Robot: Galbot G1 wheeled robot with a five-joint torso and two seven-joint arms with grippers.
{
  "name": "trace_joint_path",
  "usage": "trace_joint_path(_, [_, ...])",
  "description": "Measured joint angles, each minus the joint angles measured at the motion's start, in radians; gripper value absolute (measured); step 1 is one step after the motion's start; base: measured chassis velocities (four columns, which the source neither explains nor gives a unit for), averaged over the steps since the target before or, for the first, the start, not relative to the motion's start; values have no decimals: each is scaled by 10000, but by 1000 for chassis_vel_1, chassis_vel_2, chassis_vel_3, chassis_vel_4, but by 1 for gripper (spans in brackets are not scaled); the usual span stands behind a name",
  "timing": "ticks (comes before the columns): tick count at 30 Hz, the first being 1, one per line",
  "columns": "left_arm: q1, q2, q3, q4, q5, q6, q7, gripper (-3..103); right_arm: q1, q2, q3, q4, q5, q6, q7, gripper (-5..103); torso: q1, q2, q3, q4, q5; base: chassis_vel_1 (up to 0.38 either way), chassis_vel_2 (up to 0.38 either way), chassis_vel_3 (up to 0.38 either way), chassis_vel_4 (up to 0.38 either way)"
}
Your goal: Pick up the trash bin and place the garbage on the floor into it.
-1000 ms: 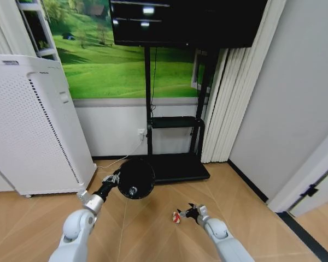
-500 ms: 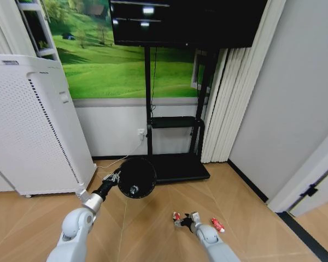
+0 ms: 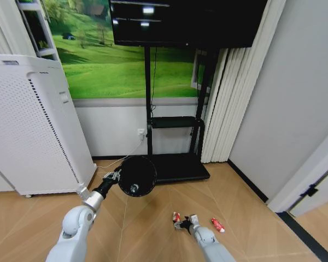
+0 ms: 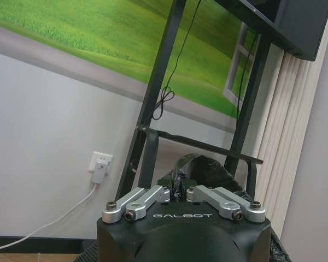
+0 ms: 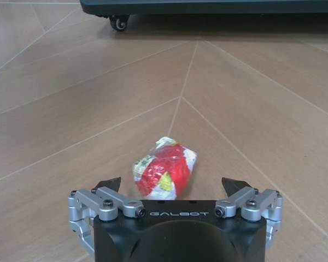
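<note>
My left gripper (image 3: 113, 176) is shut on the bag-lined rim of the black trash bin (image 3: 136, 176), which hangs tilted above the floor (image 3: 142, 229). In the left wrist view the fingers (image 4: 153, 194) pinch the black liner of the trash bin (image 4: 208, 170). My right gripper (image 3: 185, 224) is low over the floor and open. A crumpled red-and-white wrapper (image 5: 165, 173) lies on the floor between its spread fingertips, in front of the right gripper (image 5: 172, 184). The same wrapper (image 3: 176, 217) lies beside a second red-and-white piece (image 3: 217, 225).
A tall white air purifier (image 3: 33, 125) stands at the left. The black TV stand base (image 3: 177, 166) on casters (image 5: 118, 23) sits just beyond the garbage. Curtain folds (image 3: 229, 103) and a grey wall (image 3: 295, 109) close the right side.
My right gripper has drawn back and dropped low around the nearer wrapper, uncovering the second piece to its right. The bin has shifted slightly in the left gripper.
</note>
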Motion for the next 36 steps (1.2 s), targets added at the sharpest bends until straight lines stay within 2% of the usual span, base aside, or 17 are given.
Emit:
trace_joint_path(10, [-8,209,-34,51,-96,-1,114,7,188,383,28,-477,-282,356,305,101,0,0,0,1,0,0,0,0,0])
trace_joint_path(11, [-15,243,-36,51,-106,-2,142,7,188,388,40,-457,-330,338,341,95,0,0,0,1,1,0,0,0,0])
trace_joint_path(13, [-17,270,-35,42,-112,-2,163,7,185,387,63,-404,-372,308,354,95,0,0,1,0,1,0,0,0,0])
trace_joint_path(14, [-20,293,-35,23,-123,-2,178,7,176,386,79,-334,-400,285,376,90,0,0,0,0,0,0,0,0,0])
trace_joint_path(15, [-20,293,-35,23,-123,-2,178,7,176,386,79,-334,-400,285,376,90,0,0,0,0,0,0,0,0,0])
trace_joint_path(16, [-29,314,-32,8,-141,-2,198,7,146,387,107,-298,-451,273,405,80,0,0,0,0,2,0,0,0,0])
trace_joint_path(18, [-30,327,-24,8,-150,-2,221,7,94,387,144,-239,-502,282,438,69,0,0,0,0,0,0,0,0,0])
trace_joint_path(21, [-29,334,-23,8,-161,-5,244,7,67,383,154,-204,-510,287,445,63,0,0,0,0,1,0,0,0,0])
trace_joint_path(23, [-10,344,-26,7,-167,-8,279,7,22,368,170,-160,-553,310,448,53,0,0,0,0,0,0,0,0,0])
trace_joint_path(25, [-3,351,-29,8,-168,-11,287,7,10,363,182,-145,-569,318,454,53,0,0,0,0,0,0,0,0,0])
trace_joint_path(28, [11,367,-34,8,-170,-18,317,7,-84,323,269,38,-609,335,548,40,0,0,0,0,2,0,0,0,0])
trace_joint_path(31, [0,366,-41,49,-169,-35,339,7,-161,205,354,296,-563,335,616,34,0,0,0,1,3,0,0,0,0])
trace_joint_path(36, [-37,384,-73,218,-149,-94,438,7,-429,-219,614,1113,-141,246,672,33,0,0,0,0,1,0,0,0,0])
